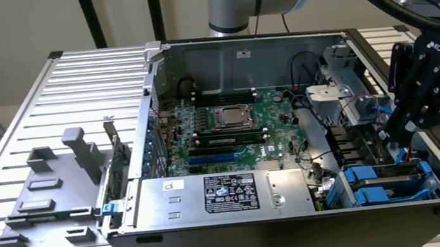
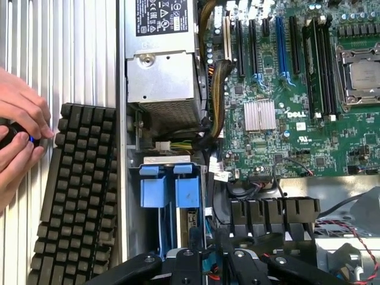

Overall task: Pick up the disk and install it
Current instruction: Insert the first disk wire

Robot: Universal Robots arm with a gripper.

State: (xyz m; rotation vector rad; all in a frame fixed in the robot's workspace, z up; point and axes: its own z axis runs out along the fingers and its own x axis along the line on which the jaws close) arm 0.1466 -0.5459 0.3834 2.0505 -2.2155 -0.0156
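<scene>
The open computer case (image 1: 302, 227) lies on its side on the slatted table. In its drive bay, at the corner nearest the exterior view's right, sit blue plastic carrier rails (image 1: 381, 186) with blue tabs (image 2: 187, 191). I take the metal edge with a label (image 2: 193, 222) between them for the disk. My black gripper (image 1: 399, 133) hangs just above and beyond that bay, close to red and blue cables. In the wrist view the gripper (image 2: 211, 261) is over the bay's inner end. I cannot make out whether it touches the disk.
A grey plastic fixture (image 1: 51, 197) with upright posts holds a green circuit card at the exterior view's left. The silver power-supply box (image 1: 229, 192) adjoins the bay, with the motherboard (image 2: 309, 89) behind. Outside the case lie a black keyboard (image 2: 77, 196) and a person's hands (image 2: 18, 136) on a small dark device.
</scene>
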